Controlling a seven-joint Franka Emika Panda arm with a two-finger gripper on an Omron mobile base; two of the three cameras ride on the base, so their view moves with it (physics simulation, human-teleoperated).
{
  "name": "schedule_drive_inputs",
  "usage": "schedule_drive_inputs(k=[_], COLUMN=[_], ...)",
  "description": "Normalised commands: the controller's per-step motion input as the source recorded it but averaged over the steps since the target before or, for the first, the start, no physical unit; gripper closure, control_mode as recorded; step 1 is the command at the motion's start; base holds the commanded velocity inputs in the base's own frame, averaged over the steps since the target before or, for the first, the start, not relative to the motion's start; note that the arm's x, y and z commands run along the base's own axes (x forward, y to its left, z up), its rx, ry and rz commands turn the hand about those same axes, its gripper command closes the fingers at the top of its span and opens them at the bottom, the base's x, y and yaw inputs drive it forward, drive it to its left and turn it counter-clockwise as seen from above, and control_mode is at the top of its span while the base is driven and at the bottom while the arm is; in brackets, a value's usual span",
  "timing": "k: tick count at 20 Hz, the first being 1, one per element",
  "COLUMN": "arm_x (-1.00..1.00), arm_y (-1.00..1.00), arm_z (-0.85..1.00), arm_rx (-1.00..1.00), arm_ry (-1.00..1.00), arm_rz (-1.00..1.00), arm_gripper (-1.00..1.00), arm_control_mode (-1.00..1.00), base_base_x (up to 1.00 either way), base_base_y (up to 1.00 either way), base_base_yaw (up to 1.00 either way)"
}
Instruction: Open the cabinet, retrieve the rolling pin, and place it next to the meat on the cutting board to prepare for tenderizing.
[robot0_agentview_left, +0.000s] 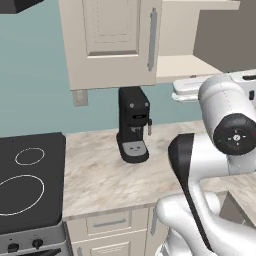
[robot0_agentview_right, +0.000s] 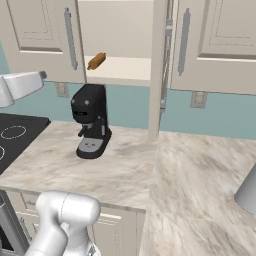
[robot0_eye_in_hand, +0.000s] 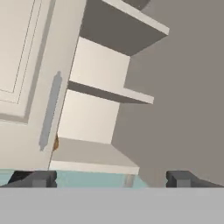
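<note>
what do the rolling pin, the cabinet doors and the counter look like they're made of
Rolling pin: orange-brown, matte, looks like wood, though too small to show grain.
Cabinet doors: flat cream-beige with recessed panels, likely painted wood or laminate; the handle is plain grey, probably metal.
Counter: pale beige with darker veining, a marble-like stone or a printed imitation.

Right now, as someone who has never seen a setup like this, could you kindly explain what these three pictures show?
It is a rendered kitchen with a white robot arm on a driving base. Two pictures come from cameras on the base, behind the arm to its left and right. The third looks along the gripper, whose jaws stand open and hold nothing. A black coffee machine stands on the marble counter beside a stovetop. The cabinet is open, and the rolling pin lies on its bottom shelf.
</note>
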Motion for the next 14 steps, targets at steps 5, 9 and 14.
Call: schedule_drive_inputs(k=[5,9,14], arm_x=[0.31,0.41,0.56], arm_y=[0.37,0.38,0.15], arm_z=[0.02,0.00,0.00], arm_rx=[0.19,0.22,0.07], arm_ry=[-0.24,-0.13,-0.03], arm_rz=[0.23,0.16,0.08], arm_gripper=[-1.00,-1.00,-1.00], arm_control_mode=[-1.00,-1.00,-1.00], base_base_x=[0.00,0.00,0.00], base_base_y=[0.00,0.00,0.00], base_base_yaw=[0.00,0.00,0.00])
